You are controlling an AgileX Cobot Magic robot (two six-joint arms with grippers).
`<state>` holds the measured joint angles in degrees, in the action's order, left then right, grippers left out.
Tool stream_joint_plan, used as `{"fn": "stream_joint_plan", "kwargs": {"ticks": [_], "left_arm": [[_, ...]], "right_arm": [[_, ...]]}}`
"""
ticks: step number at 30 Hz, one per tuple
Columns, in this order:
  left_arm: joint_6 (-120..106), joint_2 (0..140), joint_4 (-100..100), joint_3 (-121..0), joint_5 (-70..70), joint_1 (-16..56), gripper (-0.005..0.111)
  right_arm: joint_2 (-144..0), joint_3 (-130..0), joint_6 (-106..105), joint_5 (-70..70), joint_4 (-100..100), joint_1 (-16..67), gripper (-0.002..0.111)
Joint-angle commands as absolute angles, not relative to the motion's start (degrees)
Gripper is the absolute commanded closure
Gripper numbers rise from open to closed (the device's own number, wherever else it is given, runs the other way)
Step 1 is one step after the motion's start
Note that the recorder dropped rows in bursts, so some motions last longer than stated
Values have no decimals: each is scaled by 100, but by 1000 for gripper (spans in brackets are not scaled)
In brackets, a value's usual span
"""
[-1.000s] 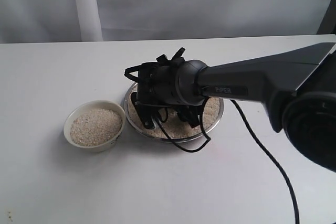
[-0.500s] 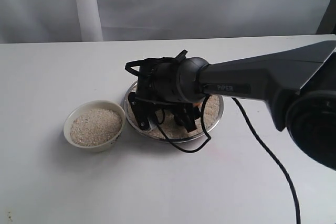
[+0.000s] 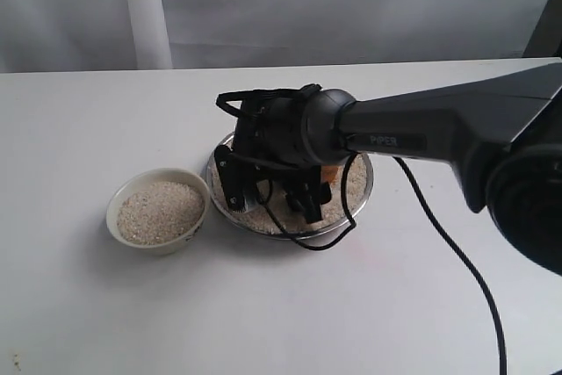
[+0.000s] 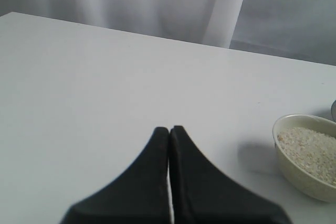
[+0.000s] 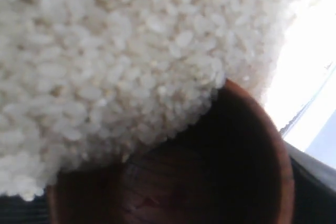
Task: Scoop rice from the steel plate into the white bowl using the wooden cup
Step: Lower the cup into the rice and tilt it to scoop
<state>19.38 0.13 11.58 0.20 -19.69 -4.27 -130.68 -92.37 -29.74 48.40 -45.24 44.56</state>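
The steel plate (image 3: 365,187) sits mid-table with rice (image 3: 354,183) in it. My right gripper (image 3: 272,201) is low over the plate, closing on the wooden cup (image 3: 328,173), which mostly hides behind the wrist. In the right wrist view the cup's dark mouth (image 5: 220,171) is tipped on its side and pressed into the rice heap (image 5: 131,51); the fingers themselves are hidden. The white bowl (image 3: 167,241) stands left of the plate, full of rice (image 3: 160,210). My left gripper (image 4: 169,128) is shut and empty above bare table, with the bowl (image 4: 294,169) off to its side.
The right arm (image 3: 439,133) stretches in from the right over the table (image 3: 263,305), and its black cable (image 3: 457,261) trails across the surface toward the front right. A white post (image 3: 145,10) stands at the back left before a pale curtain.
The right wrist has rolled and edged slightly rightward over the plate, with the cup pushed further into the rice. The bowl has not moved.
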Motion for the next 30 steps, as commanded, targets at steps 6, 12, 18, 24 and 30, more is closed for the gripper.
{"fn": "stream_joint_plan", "kwargs": {"ticks": [6, 12, 18, 24, 30], "left_arm": [[1945, 0, 1126, 0, -1933, -401, 107], [1945, 0, 1126, 0, -1933, -401, 107], [1945, 0, 1126, 0, -1933, -401, 107], [1945, 0, 1126, 0, -1933, -401, 107], [1945, 0, 1126, 0, -1933, -401, 107]], "right_arm": [[-13010, -9210, -2873, 4196, -3064, 4204, 108], [-13012, -9210, -2864, 4103, -2465, 4014, 108], [-12822, -9210, -2917, 4026, -1737, 3820, 108], [-12694, -9210, -3090, 3777, -848, 3714, 108], [-12694, -9210, -3217, 3638, -289, 3599, 108]]}}
